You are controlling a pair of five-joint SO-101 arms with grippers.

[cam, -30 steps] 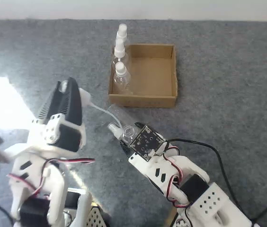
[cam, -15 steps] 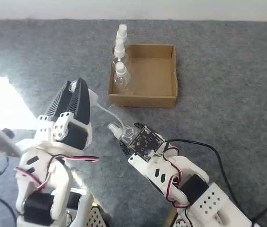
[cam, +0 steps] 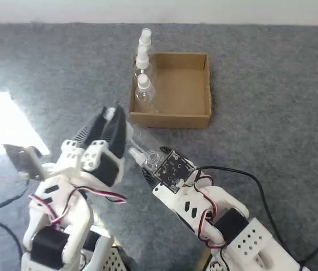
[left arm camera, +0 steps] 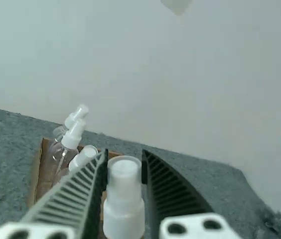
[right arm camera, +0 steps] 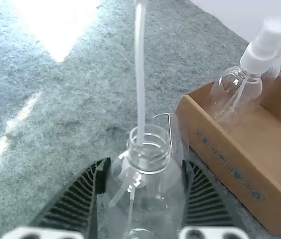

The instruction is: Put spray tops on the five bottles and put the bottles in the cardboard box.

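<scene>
Spray top (left arm camera: 124,199): clamped in left gripper (left arm camera: 124,157), above bottle (right arm camera: 145,209); its tube (right arm camera: 139,74) runs lengthwise down into the open neck. Bottle: clamped in right gripper (right arm camera: 144,167).

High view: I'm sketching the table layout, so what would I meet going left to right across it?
Sunlit patch → left gripper shut on a spray top → open bottle in the right gripper → black cable. The cardboard box overlaps the bottle sideways, so it is left out.

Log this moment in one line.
left gripper: shut on spray top | right gripper: shut on bottle | tube: in bottle neck, top not seated | box: three capped bottles
</scene>
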